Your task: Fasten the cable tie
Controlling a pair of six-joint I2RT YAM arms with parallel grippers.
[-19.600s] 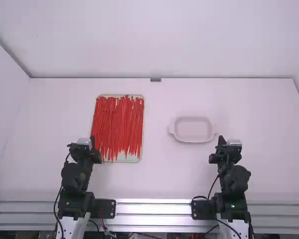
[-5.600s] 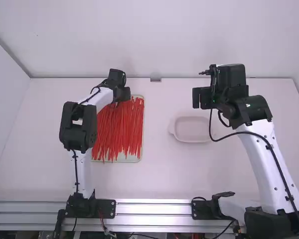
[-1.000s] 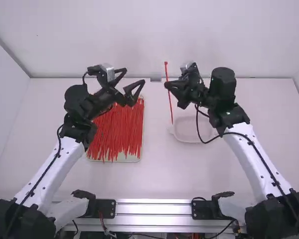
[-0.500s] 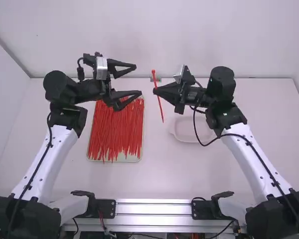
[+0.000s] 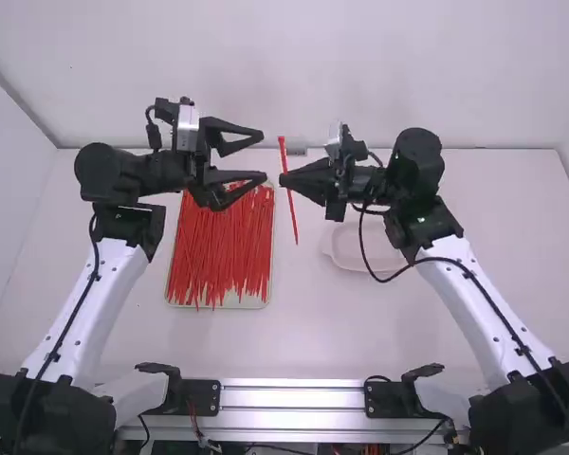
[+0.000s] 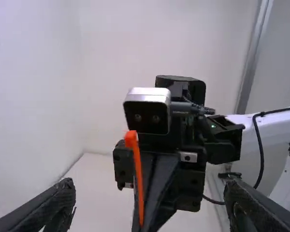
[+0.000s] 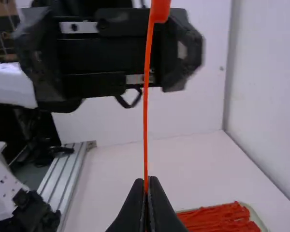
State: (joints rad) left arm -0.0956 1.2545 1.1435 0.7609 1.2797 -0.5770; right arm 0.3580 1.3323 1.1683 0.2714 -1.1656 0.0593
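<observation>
The red plastic cable tie (image 5: pixel 293 220) hangs nearly upright in mid-air, pinched at mid-length by the right gripper (image 5: pixel 286 187). The left gripper (image 5: pixel 264 155) faces it just beside, fingers spread wide. On the white table (image 5: pixel 95 313) below lie a pale flat tray (image 5: pixel 268 301) heaped with loose red ties (image 5: pixel 223 242) and a white oval dish (image 5: pixel 360 261).

We count one left hand (image 5: pixel 264 155), one right hand (image 5: pixel 284 182), one raised cable tie (image 5: pixel 292 216), one tray (image 5: pixel 229 304) of countless ties (image 5: pixel 223 246), one dish (image 5: pixel 346 254).
</observation>
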